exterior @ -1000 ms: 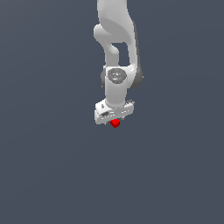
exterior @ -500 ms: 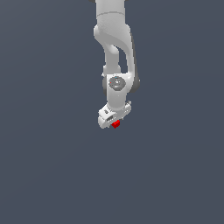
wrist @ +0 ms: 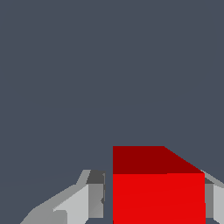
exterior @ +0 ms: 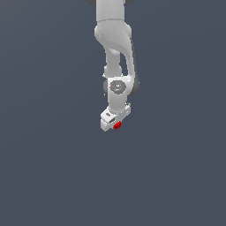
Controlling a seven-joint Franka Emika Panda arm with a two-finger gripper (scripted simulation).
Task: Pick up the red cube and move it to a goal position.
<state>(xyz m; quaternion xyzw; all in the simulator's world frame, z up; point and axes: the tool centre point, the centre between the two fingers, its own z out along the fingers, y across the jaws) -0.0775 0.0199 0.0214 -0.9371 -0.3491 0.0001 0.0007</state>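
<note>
No readable text or markings anywhere.

A plain slate-grey surface [exterior: 48, 167] fills both views, no edge visible.

Flat, even sim lighting, both views sharp, no blur/glare.
Bg uniform dim slate, no cast shadows. Red cube [wrist: 158, 197] front face bright, adjoining face darker. Arm [exterior: 114, 35] softly shaded, dark on exterior view's right; edges slightly jaggy.

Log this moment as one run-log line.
arm: Panda | tool: open around red cube | cube: between the fingers | goal marker: none visible | phase: about to grasp
</note>
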